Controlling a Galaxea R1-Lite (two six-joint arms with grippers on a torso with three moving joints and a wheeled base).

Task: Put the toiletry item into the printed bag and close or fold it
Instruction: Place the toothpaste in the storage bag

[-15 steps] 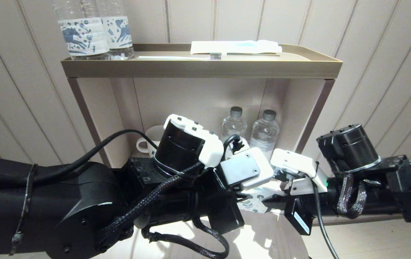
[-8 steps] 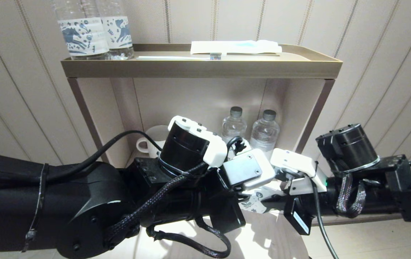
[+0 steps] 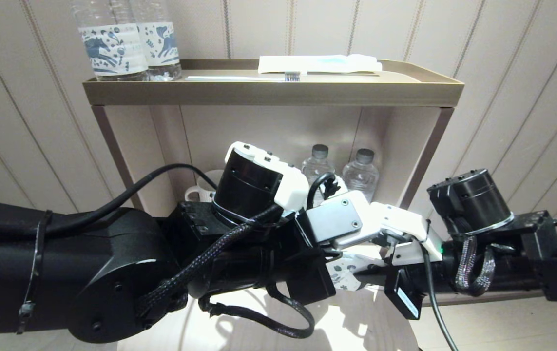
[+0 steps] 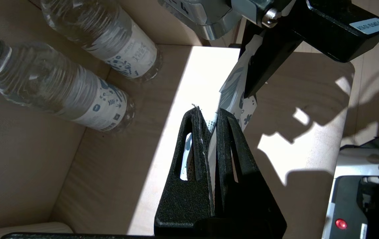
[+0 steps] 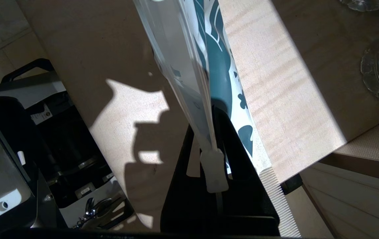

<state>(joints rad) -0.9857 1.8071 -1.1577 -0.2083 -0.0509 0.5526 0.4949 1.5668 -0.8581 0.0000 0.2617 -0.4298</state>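
The printed bag (image 3: pixel 344 275), white with blue leaf print, hangs edge-up between my two grippers, low in front of the shelf unit. My left gripper (image 4: pixel 209 113) is shut on one end of the bag (image 4: pixel 234 93). At the opposite end my right gripper (image 5: pixel 209 132) is shut on the bag (image 5: pixel 189 59), right by its white zip slider (image 5: pixel 213 171). In the head view only the left gripper's fingers are hidden under the wrist. What is inside the bag cannot be made out.
Two small water bottles (image 3: pixel 317 168) and a white mug (image 3: pixel 200 192) stand on the lower shelf behind the grippers. The top tray (image 3: pixel 273 92) holds two larger bottles (image 3: pixel 127 44), a white packet with a light-blue stripe (image 3: pixel 319 63) and a slim white stick (image 3: pixel 239 77).
My left wrist has shifted a little up and toward the right gripper, so less of the bag shows between them. The right arm has stayed put.
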